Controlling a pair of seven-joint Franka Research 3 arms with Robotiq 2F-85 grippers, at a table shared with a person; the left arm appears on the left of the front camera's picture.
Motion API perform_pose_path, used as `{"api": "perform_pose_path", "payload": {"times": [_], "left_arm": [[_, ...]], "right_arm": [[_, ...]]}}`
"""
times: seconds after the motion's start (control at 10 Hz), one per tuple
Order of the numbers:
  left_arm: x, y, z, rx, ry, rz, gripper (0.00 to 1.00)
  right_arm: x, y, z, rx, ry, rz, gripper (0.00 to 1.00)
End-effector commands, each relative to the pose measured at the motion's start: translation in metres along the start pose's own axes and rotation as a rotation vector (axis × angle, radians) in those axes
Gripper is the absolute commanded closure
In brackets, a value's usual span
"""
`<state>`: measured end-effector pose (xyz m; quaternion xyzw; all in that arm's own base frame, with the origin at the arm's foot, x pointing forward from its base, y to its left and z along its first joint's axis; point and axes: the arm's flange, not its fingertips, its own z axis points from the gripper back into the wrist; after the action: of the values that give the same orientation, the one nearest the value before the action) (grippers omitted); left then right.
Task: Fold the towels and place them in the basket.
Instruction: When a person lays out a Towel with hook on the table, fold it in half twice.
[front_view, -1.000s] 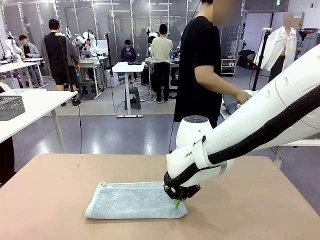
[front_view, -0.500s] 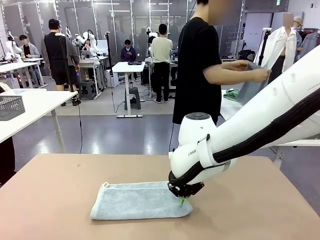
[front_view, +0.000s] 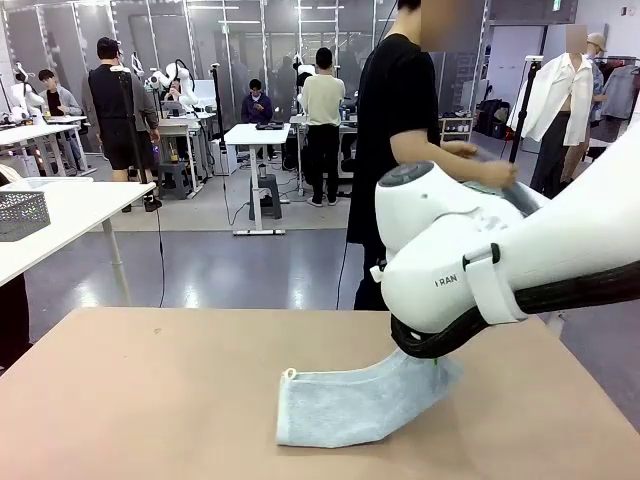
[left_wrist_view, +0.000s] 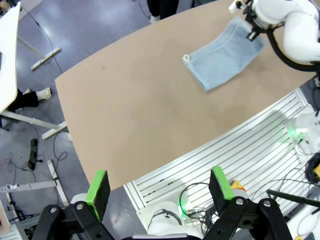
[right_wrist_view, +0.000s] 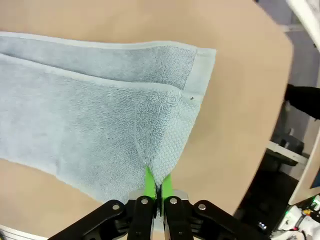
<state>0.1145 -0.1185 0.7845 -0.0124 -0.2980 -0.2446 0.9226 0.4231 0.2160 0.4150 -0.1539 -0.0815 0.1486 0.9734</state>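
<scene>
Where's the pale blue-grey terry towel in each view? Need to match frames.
Front view: the pale blue-grey terry towel lies low centre on the brown table, its right end lifted.
Left wrist view: the towel is top right, far across the table.
Right wrist view: the towel spans left and centre, its edge pinched at the bottom.
Shared landmark: the right gripper, shut on the towel near one end.

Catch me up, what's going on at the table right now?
The right gripper is shut on one end of the folded pale blue-grey towel and holds that end raised off the table, while the rest of the cloth lies flat. The left gripper hangs open off to the side, well apart from the towel. The person at the far side stands turned sideways, not touching the towel.
</scene>
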Motion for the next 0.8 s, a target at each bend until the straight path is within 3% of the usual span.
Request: {"api": "perform_pose_path", "payload": {"times": [0.0, 0.3, 0.7], "left_arm": [[-0.004, -0.005, 0.007, 0.001, -0.014, -0.014, 0.0], [-0.004, -0.005, 0.007, 0.001, -0.014, -0.014, 0.0], [-0.004, -0.005, 0.007, 0.001, -0.014, -0.014, 0.0]], "right_arm": [[0.008, 0.021, 0.018, -0.016, -0.048, 0.011, 1.0], [0.028, 0.061, 0.032, 0.038, -0.057, 0.05, 1.0], [0.047, 0.116, 0.023, 0.143, 0.019, 0.067, 1.0]]}}
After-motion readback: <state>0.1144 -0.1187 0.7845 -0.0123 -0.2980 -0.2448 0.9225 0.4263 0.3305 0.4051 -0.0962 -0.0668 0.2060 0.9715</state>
